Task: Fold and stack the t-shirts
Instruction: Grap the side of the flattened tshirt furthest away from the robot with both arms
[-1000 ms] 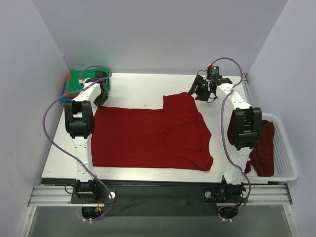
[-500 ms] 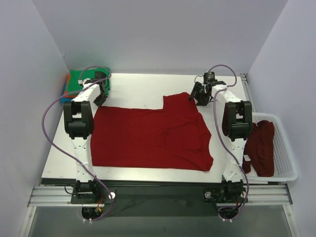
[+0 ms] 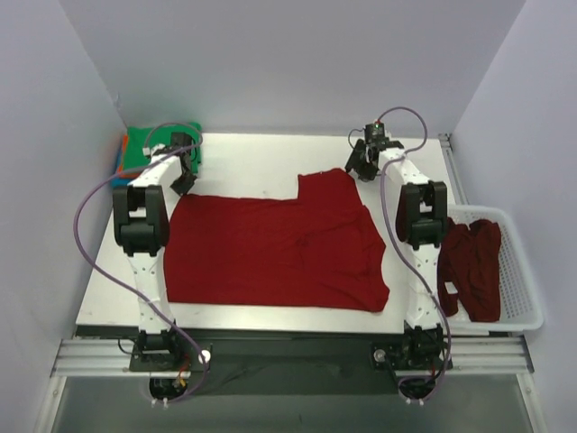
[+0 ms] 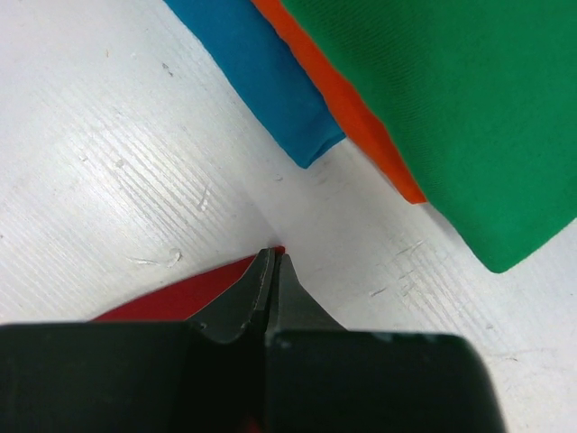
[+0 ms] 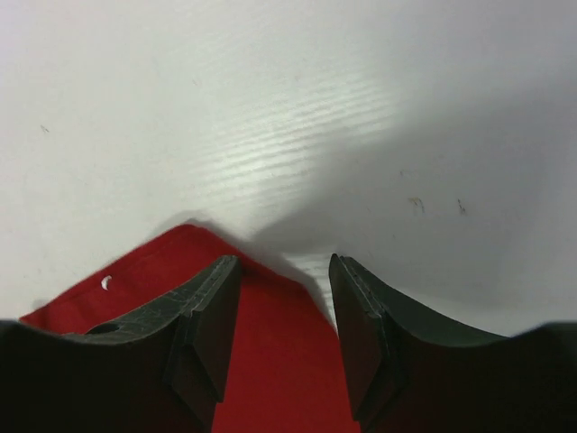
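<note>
Your large dark red cloth t-shirt [image 3: 270, 253] lies spread flat across the middle of the white tabletop [image 3: 261, 162], with a squarish flap jutting toward the back on its right side. Your left end effector [image 4: 274, 259] sits at the shirt's far left corner, its two black fingers pressed together down at the tabletop, with a sliver of red cloth pinched at the tips. Your right end effector [image 5: 281, 266] is at the far corner of the flap with its fingers spread apart. The pointed red corner shows in the gap between them, and you cannot tell from the wrist view whether either finger touches the cloth. Just beyond the left end effector, in the far left corner of the tabletop, sits a stack of three shirts with staggered edges. The green folded t-shirt [image 4: 451, 108] is on top, the orange folded t-shirt [image 4: 345, 104] is beneath it, and the blue folded t-shirt [image 4: 261, 77] is lowest. Off the right side of the tabletop, the white slotted plastic basket [image 3: 521, 271] holds a crumpled heap of dark red t-shirts [image 3: 473, 266].
</note>
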